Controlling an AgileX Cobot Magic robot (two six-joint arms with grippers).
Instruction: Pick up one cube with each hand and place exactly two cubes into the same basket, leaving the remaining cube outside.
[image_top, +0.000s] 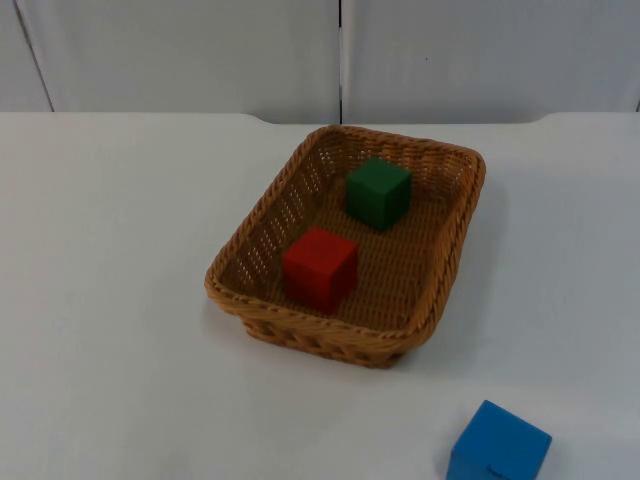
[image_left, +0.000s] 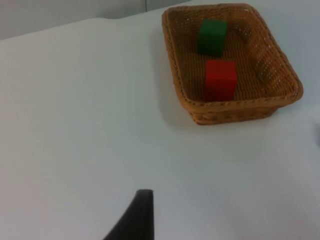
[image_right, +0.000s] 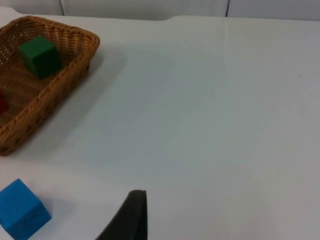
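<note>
A woven wicker basket (image_top: 446, 268) sits mid-table. Inside it a green cube (image_top: 379, 192) stands toward the far end and a red cube (image_top: 320, 268) toward the near end, both flat on the bottom. A blue cube (image_top: 497, 446) rests on the table outside the basket, near the front edge to its right. My left gripper (image_left: 136, 219) waits over bare table, well back from the basket (image_left: 235, 107), red cube (image_left: 220, 80) and green cube (image_left: 212, 36). My right gripper (image_right: 129, 218) waits over bare table too, with the blue cube (image_right: 21, 208) beside it and the basket (image_right: 60, 82) farther off.
The white table top (image_top: 110, 300) ends at a grey partition wall (image_top: 200, 50) behind the basket. Open table surface lies on both sides of the basket.
</note>
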